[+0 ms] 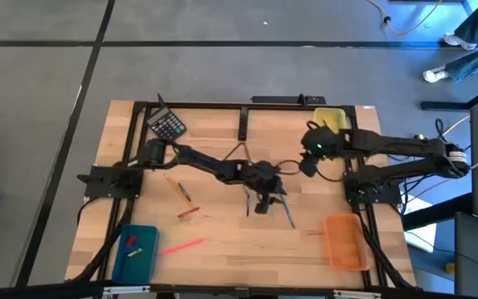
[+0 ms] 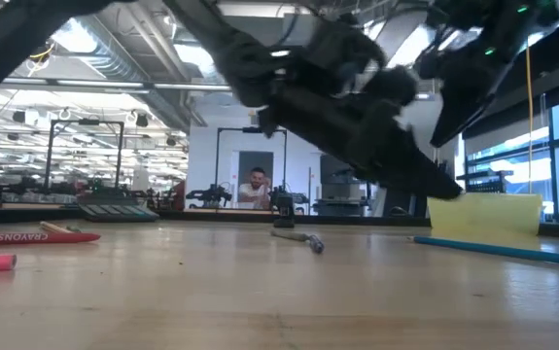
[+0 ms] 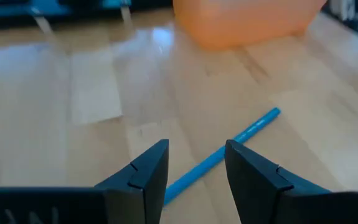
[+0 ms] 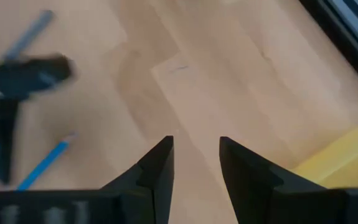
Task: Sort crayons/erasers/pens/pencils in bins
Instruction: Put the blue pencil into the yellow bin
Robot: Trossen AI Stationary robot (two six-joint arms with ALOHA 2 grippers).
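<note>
My left gripper hangs open over the table's middle. In the left wrist view its fingers stand on either side of a slim blue stick that lies flat on the wood, and they do not touch it. My right gripper is open and empty above bare wood, near the yellow bin. Red, pink and orange crayons lie at the left. The teal bin holds a red and a yellow-green eraser. The orange bin stands at the near right.
A slim grey stick lies just left of my left gripper. A black calculator sits at the far left corner. A black frame runs round the table's edges. A person shows far off in the room in the low view.
</note>
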